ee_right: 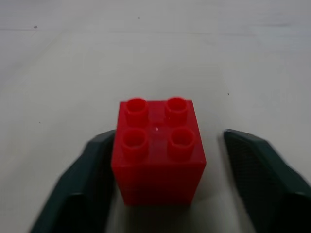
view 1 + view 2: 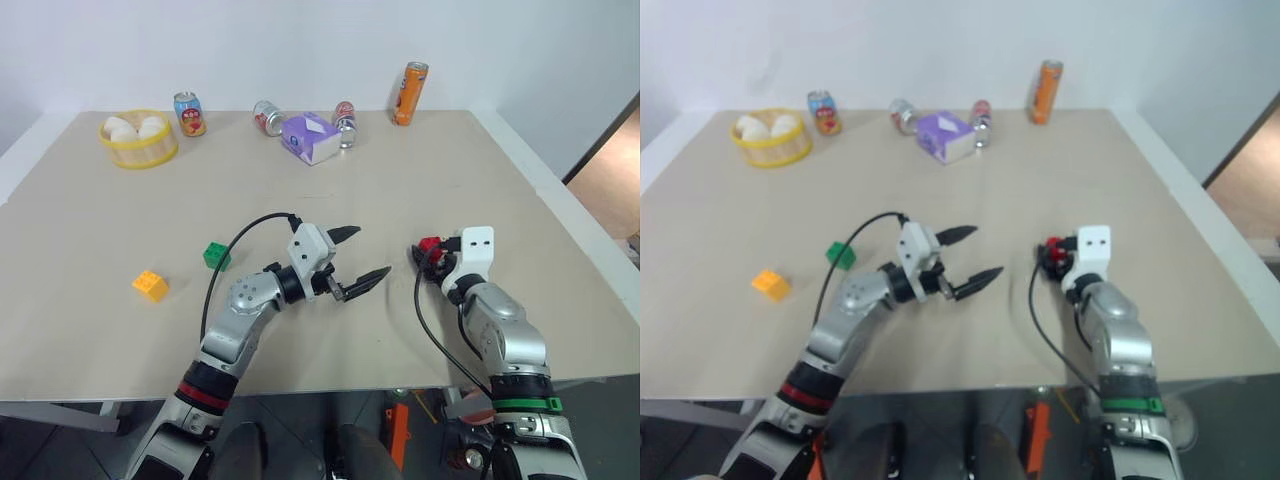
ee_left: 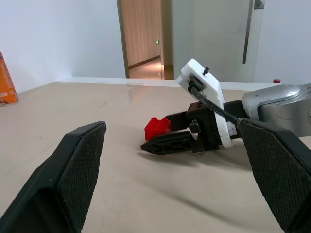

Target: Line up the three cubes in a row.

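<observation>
The red cube (image 1: 158,150) sits on the table between the fingers of my right gripper (image 2: 422,250). One finger touches its side and a small gap shows at the other, so the jaws are partly open around it. My left gripper (image 2: 370,252) hovers wide open near the table's middle, left of the red cube (image 3: 158,128), with nothing between its fingers (image 3: 80,165). Further left, the green cube (image 2: 216,256) and the yellow-orange cube (image 2: 150,285) lie apart on the table.
Along the table's far edge stand a yellow basket (image 2: 138,150) of eggs, a purple box (image 2: 310,137), an upright orange can (image 2: 409,93) and three small cans (image 2: 190,113) (image 2: 268,117) (image 2: 345,122). The table's right edge (image 2: 575,215) runs close to my right arm.
</observation>
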### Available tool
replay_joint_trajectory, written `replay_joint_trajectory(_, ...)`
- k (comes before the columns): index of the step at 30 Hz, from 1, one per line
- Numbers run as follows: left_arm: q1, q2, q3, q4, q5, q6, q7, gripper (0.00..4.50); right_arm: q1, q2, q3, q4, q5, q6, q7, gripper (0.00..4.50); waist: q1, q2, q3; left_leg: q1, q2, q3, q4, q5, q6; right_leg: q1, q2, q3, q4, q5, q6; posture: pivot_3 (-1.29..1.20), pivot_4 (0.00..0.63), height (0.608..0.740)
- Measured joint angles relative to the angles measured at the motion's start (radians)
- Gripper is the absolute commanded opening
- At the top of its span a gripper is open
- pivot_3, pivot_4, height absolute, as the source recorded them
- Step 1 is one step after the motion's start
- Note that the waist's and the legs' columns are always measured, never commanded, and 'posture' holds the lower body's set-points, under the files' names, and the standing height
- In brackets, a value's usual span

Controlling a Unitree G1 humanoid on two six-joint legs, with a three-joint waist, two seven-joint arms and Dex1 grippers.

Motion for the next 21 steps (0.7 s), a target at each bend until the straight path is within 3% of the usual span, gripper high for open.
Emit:
replay_joint_trajectory(3,0.0,-0.001,0.005,0.0,-0.001,0.002,0.003,4.5,-0.004,0.0,0.0,0.007,0.0,-0.007,0.003,1.28,0.0,0.0,0.0,0.0,0.0,0.0,0.0,0.0,0.0,0.0,0.0,0.0,0.0,0.0,0.0,0.0,0.15,0.74)
replay_joint_trajectory(9,0.0,0.012,0.014,-0.002,-0.002,0.003,0.006,4.5,-0.02,-0.003,-0.001,0.012,0.02,-0.026,0.062,1.28,0.0,0.0,0.0,0.0,0.0,0.0,0.0,0.0,0.0,0.0,0.0,0.0,0.0,0.0,0.0,0.0,0.15,0.74)
replay_joint_trajectory(13,0.042,0.116,0.043,-0.074,-0.025,0.027,-0.047,4.5,-0.039,-0.054,0.052,-0.025,0.068,-0.051,0.277,1.28,-0.01,0.001,0.0,0.001,0.002,0.0,-0.001,0.0,0.001,0.0,0.002,0.0,0.0,0.0,0.0,0.0,0.15,0.74)
replay_joint_trajectory(17,0.159,0.296,0.111,-0.184,-0.1,0.083,-0.153,4.5,-0.053,-0.17,0.177,-0.097,0.118,-0.104,0.642,1.28,-0.025,0.001,0.0,0.002,0.005,-0.001,-0.004,-0.001,0.001,-0.001,0.004,-0.001,0.0,-0.002,-0.003,0.0,0.15,0.74)
replay_joint_trajectory(21,0.21,0.391,0.142,-0.25,-0.149,0.108,-0.231,4.5,-0.05,-0.192,0.262,-0.11,0.125,-0.166,0.845,1.28,-0.024,0.001,0.0,0.002,0.005,-0.001,-0.003,-0.001,0.001,0.0,0.005,-0.002,0.0,-0.002,-0.004,0.0,0.15,0.74)
